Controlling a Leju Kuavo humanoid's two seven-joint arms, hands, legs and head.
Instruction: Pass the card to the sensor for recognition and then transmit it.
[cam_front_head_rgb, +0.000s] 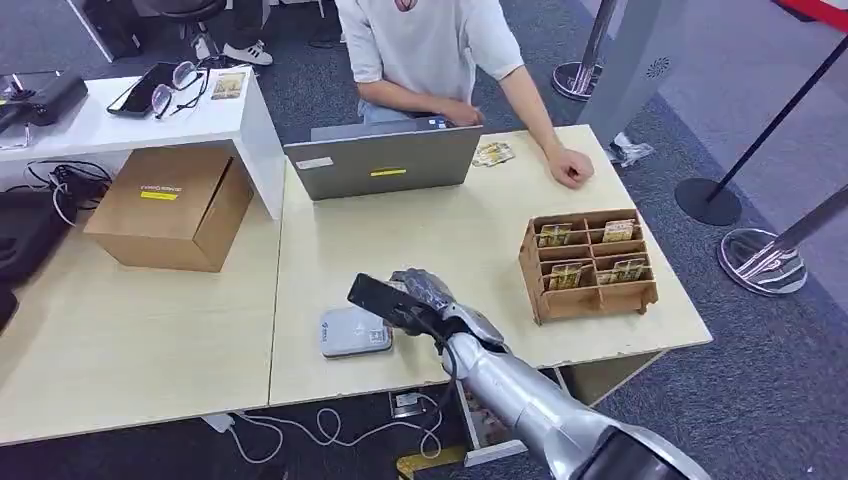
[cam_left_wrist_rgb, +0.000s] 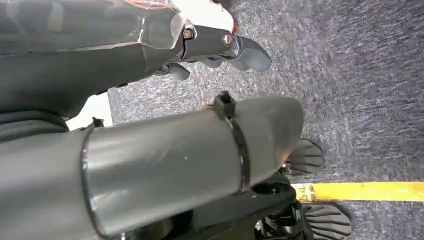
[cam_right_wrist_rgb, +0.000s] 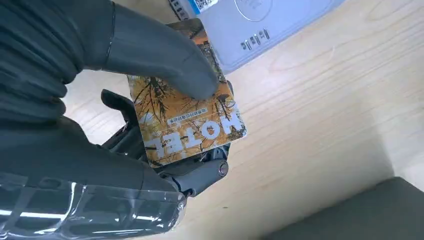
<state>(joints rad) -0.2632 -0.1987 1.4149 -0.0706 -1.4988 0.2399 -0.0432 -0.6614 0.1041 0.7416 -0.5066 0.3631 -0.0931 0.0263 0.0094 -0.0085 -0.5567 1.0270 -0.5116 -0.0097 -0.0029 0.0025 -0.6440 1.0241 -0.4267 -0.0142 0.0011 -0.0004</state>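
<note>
1. We see a person (cam_front_head_rgb: 425, 50) in a light shirt seated behind a grey laptop (cam_front_head_rgb: 385, 160) on the wooden table (cam_front_head_rgb: 150, 340), one hand (cam_front_head_rgb: 570, 168) resting on the tabletop.
2. We note a cardboard box (cam_front_head_rgb: 172, 205) on the left side of the table, beside a white shelf (cam_front_head_rgb: 150, 115).
3. On that shelf lie a dark phone (cam_front_head_rgb: 145, 88) and glasses (cam_front_head_rgb: 175, 85).
4. We observe stanchion bases (cam_front_head_rgb: 760, 260) on the carpet at right.
</note>
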